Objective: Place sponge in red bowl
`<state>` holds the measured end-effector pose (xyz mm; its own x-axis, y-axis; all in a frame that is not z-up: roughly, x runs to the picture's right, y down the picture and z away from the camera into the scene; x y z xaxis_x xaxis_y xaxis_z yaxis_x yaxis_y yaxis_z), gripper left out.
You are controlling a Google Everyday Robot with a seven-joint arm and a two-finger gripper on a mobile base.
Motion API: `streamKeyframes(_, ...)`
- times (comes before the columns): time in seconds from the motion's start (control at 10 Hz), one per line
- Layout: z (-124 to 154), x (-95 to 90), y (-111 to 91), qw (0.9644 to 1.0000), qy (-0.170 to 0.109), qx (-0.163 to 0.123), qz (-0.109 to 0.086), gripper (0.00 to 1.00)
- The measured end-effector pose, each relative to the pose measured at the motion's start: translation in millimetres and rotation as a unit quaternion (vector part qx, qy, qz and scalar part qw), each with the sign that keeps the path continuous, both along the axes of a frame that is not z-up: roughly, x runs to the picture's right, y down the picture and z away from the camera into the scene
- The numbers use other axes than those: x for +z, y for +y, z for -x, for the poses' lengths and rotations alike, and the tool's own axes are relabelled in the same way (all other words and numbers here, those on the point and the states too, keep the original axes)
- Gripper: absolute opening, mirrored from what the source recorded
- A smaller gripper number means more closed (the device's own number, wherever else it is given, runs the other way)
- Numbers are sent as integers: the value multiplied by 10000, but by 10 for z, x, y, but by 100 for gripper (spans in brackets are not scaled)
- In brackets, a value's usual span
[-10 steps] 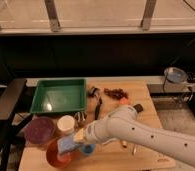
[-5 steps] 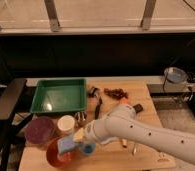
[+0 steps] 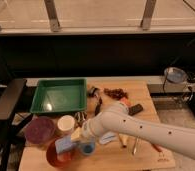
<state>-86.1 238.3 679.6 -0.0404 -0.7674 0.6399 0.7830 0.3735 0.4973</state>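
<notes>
gripper (image 3: 71,142) jaws grasping sponge (image 3: 64,145) above red bowl (image 3: 52,157) rim; table edge near

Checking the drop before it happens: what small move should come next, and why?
Probably open and let go: the claw holds the small light-blue sponge block right over the round orange-red plastic bowl, at its rim.
</notes>
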Motion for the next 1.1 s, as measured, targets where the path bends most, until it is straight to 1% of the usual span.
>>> streamKeyframes(0.1, 40, 14, 12, 10000, -70, -14, 23, 28)
streamKeyframes(0.2, 76, 18, 22, 9999, -124, -35, 33, 35)
streamKeyframes(0.3, 123, 18, 27, 9998, -207, -58, 37, 48)
streamKeyframes(0.4, 144, 14, 19, 9997, -247, -59, 29, 55)
streamKeyframes(0.5, 175, 2, 12, 9995, -298, -71, 14, 60)
streamKeyframes(0.7, 210, -34, -9, 9993, -372, -78, -27, 60)
streamKeyframes(1.1, 228, -48, -8, 9992, -378, -90, -23, 60)
